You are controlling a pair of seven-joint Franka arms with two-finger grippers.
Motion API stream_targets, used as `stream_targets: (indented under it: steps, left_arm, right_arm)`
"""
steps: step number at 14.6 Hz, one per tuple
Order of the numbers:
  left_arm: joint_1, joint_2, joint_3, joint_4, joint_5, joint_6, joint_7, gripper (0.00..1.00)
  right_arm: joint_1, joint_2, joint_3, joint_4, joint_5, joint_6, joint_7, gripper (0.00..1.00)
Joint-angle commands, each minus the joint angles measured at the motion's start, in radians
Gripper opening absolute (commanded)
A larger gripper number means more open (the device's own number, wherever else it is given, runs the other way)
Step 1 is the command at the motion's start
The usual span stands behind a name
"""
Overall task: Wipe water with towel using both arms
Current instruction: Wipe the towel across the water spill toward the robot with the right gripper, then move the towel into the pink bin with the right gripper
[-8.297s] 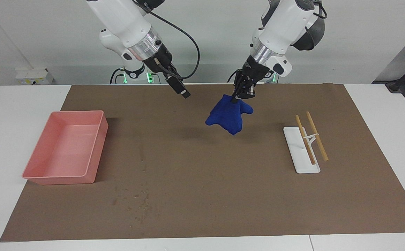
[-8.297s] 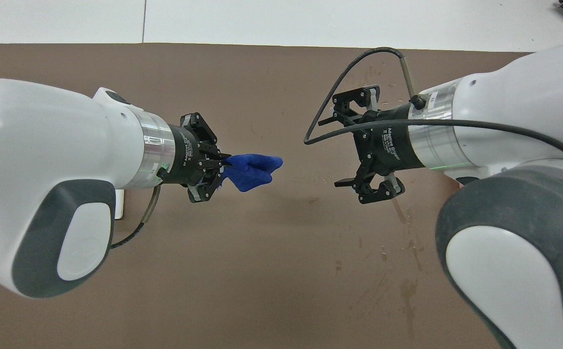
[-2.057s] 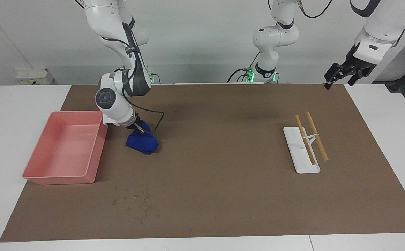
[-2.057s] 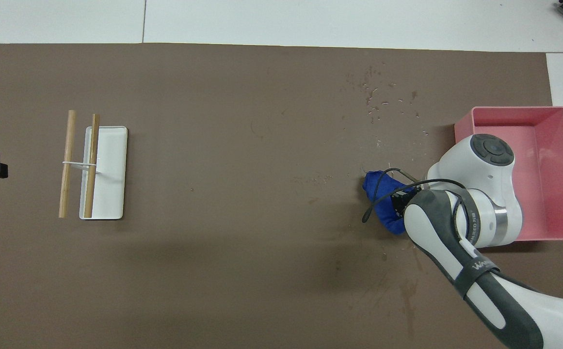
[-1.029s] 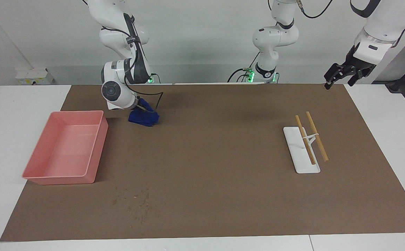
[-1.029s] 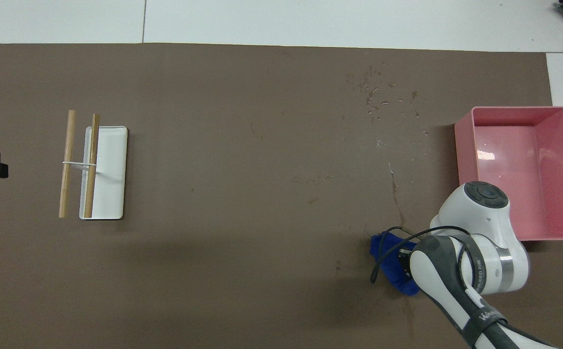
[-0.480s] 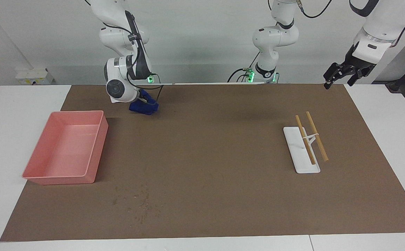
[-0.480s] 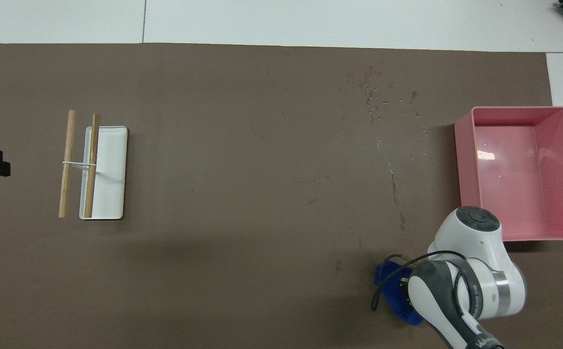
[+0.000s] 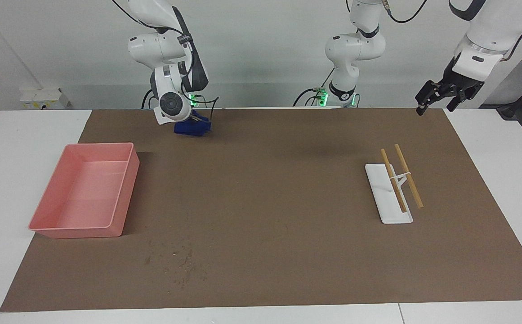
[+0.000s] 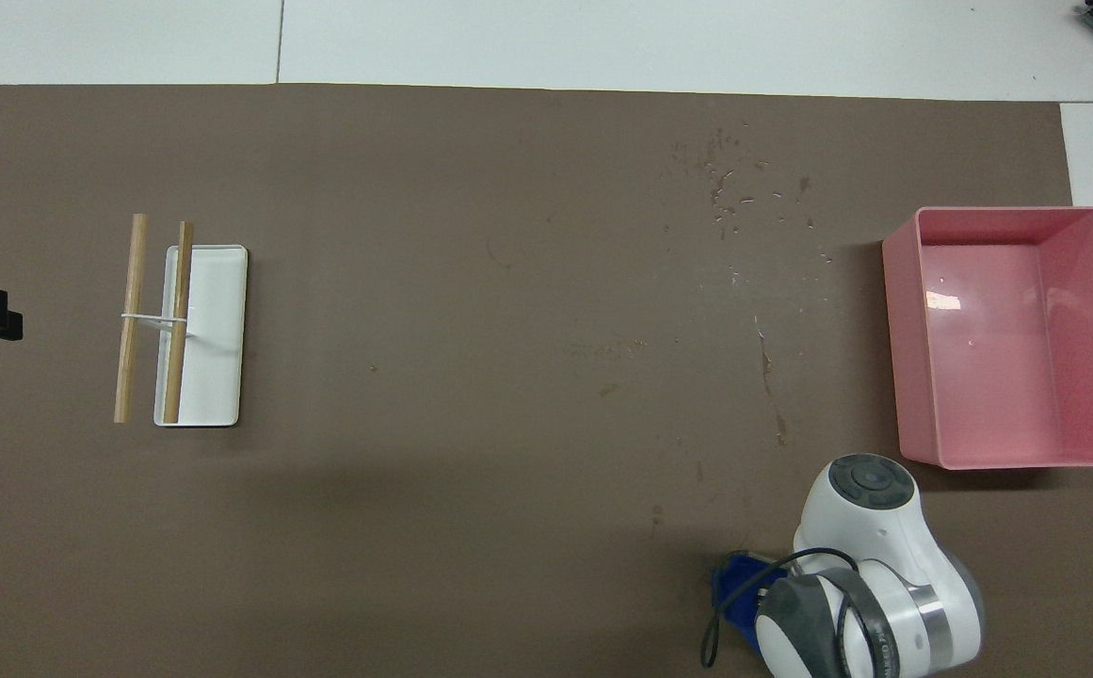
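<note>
Right hand (image 9: 192, 120) clenched on towel (image 9: 192, 127), pressed to the mat near the robots' edge. Left hand (image 9: 438, 96) released, waiting over the mat's corner.

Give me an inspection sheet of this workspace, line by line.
Surface: brown mat on a white table, with wet specks and streaks.
Job's things: blue towel on the mat near the right arm's base.
Clutter: pink tray; white rack with two wooden rods.
Hands: right hand shut on the towel; left hand open, raised over the mat's corner, waiting.
Cables: black cable looping at the right wrist.
Surroundings: wall socket.
</note>
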Motion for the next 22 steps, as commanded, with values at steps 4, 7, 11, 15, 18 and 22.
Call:
stream_targets:
  steps: [4,7,11,15,18,22]
  left_arm:
    - [-0.012,-0.020,0.015,-0.020,0.002,0.005,0.011,1.00]
    - [-0.012,-0.020,0.015,-0.020,0.002,0.000,0.011,1.00]
    - [-0.012,-0.020,0.013,-0.022,0.002,0.003,0.013,1.00]
    - [-0.017,-0.020,0.013,-0.022,0.002,0.003,0.034,1.00]
    - [-0.022,-0.021,0.012,-0.029,0.000,0.005,0.068,1.00]
    - [-0.026,-0.021,0.006,-0.031,0.000,0.003,0.089,1.00]
  right_arm:
    - [-0.111,-0.021,-0.001,-0.097,-0.129,0.102,-0.134,0.00]
    - [-0.255,-0.008,-0.001,-0.103,-0.164,0.177,-0.276,0.00]
    - [-0.229,0.008,0.004,-0.094,-0.164,0.214,-0.259,0.00]
    - [-0.211,0.008,0.004,0.006,-0.163,0.167,-0.242,0.00]
    - [-0.222,-0.003,-0.001,0.205,-0.161,-0.009,-0.254,0.00]
    - [-0.247,0.000,-0.006,0.507,-0.149,-0.215,-0.256,0.00]
